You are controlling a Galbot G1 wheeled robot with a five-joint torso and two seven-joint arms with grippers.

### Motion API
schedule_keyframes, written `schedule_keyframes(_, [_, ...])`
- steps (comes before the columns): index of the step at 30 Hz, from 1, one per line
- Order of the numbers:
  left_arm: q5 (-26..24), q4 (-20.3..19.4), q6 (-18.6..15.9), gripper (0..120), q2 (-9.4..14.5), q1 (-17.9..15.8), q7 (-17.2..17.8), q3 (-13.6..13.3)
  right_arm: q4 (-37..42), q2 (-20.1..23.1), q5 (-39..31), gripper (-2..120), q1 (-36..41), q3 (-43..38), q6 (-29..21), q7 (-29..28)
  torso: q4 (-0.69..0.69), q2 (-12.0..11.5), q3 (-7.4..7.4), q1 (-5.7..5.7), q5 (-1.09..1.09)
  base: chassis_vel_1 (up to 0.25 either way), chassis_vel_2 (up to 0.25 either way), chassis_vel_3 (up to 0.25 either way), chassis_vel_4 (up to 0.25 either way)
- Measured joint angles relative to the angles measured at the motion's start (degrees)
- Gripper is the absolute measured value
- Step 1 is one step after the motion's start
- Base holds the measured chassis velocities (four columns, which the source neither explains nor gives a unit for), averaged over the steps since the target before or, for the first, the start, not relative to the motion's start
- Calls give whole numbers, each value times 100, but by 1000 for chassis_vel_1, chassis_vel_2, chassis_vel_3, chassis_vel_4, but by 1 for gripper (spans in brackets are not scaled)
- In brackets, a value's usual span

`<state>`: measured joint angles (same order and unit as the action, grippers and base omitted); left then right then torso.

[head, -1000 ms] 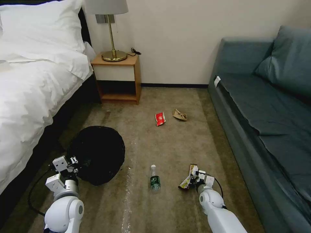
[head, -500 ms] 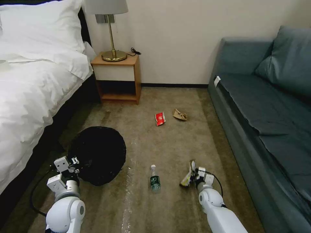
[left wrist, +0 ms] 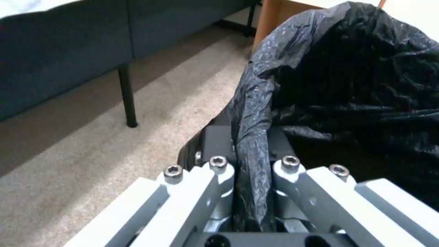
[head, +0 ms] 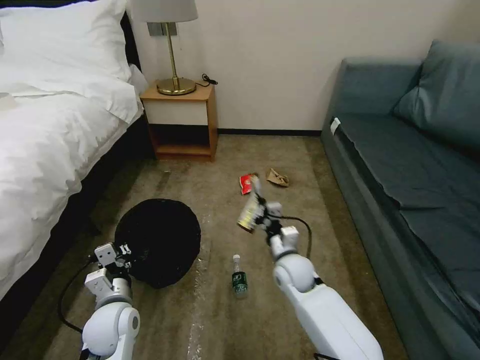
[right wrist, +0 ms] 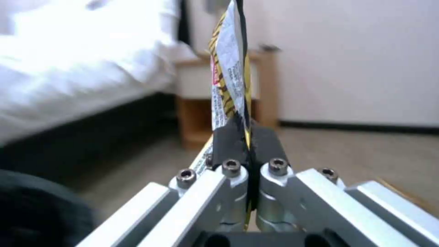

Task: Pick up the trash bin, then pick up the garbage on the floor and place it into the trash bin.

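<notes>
Head view: right gripper [head: 256, 216], clamping the wrapper [head: 248, 212], has risen, partly hiding the red packet [head: 244, 182]; left gripper [head: 121, 254] pinches the trash bin [head: 159, 241] rim.

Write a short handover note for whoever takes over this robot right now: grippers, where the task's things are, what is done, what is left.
Left gripper: shut on the bin at its bag-lined rim, beside the bed.
Right gripper: shut on the wrapper, held up off the carpet, to the right of the bin.
On the floor: bottle near the robot; red packet and brown paper farther off, toward the nightstand.
Done: bin gripped, wrapper picked up.
Left: drop the wrapper in the bin, then collect the other three pieces.
</notes>
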<state>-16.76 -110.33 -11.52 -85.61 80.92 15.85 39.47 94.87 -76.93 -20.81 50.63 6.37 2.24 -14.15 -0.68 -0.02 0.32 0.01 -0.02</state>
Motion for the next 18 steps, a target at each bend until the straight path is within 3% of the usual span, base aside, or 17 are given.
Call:
schedule_keyframes(7, [22,43,0,4,-39,-39,3,-27,25,-243,-4,0,-597,1038,-8,-160,0,0,0,0,0,0,0,0,0])
schedule_keyframes(18, [-3,-92,-38,4,-61,-48,89,-248,-635,-498,311,0,-697,1487,265,-147,-1,0,0,0,1,0,0,0,0])
